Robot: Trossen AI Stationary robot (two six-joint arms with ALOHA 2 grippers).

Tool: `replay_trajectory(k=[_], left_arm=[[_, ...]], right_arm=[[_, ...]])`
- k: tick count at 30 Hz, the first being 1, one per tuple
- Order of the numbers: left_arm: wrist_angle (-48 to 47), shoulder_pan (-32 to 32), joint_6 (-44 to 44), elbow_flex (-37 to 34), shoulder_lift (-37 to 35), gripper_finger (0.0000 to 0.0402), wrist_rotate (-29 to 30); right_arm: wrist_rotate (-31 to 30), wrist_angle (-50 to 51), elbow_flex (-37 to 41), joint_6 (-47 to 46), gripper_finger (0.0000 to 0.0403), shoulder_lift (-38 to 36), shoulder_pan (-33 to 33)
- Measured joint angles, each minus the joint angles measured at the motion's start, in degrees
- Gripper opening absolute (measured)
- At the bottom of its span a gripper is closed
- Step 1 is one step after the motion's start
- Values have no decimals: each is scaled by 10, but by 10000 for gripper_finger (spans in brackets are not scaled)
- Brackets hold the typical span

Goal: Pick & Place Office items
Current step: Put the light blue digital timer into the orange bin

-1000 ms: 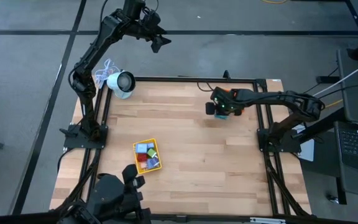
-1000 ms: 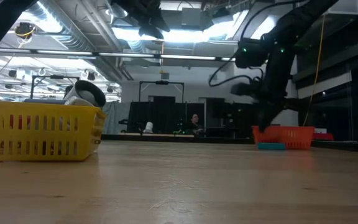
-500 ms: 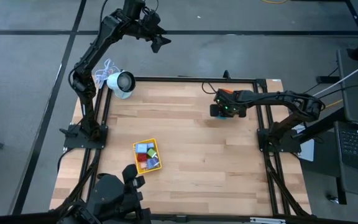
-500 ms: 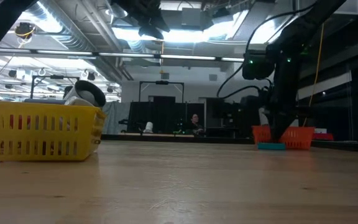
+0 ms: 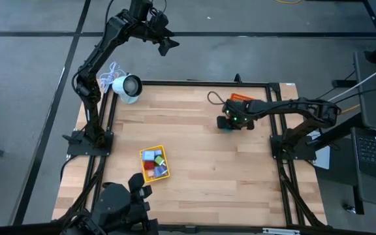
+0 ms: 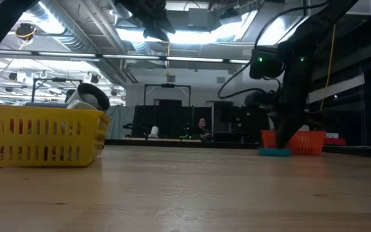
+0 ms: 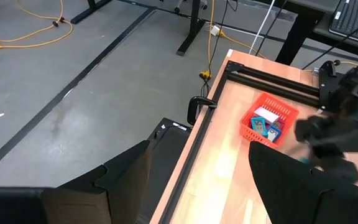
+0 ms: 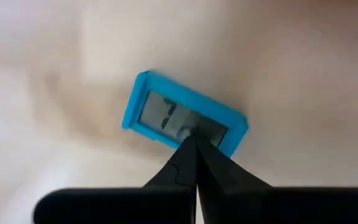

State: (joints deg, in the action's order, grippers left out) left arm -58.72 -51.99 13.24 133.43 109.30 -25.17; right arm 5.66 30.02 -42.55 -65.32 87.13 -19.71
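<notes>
The right gripper (image 8: pixel 194 140) presses closed fingers onto a blue piece (image 8: pixel 184 114) on the tabletop (image 5: pixel 201 170), at 7 o'clock of the orange tray (image 7: pixel 268 119). The left gripper (image 5: pixel 165 44) waits beyond the tabletop's far edge, a little left of middle, fingers open

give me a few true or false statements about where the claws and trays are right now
1. The right claw is down at a blue rectangular piece with a small display. True.
2. The left claw is inside the yellow slatted tray. False: it is raised beyond the table's far edge.
3. The orange slatted tray holds items. True.
4. The white round device with a cord sits in the orange slatted tray. False: it lies at the table's far left corner.
</notes>
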Motion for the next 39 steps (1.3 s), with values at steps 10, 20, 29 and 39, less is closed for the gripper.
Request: replay_trajectory(k=[10,20,29,39], left_arm=[[0,0,0,0,0,264,0],[0,0,-4,0,0,264,0],[0,0,-5,0,0,264,0],[-4,0,-5,0,0,264,0]], right_arm=[[42,-58,0,-95,0,0,127],[-31,-134,-60,-33,5,-5,169],[-70,69,-150,129,143,-4,128],[-58,99,-155,235,278,-3,75]])
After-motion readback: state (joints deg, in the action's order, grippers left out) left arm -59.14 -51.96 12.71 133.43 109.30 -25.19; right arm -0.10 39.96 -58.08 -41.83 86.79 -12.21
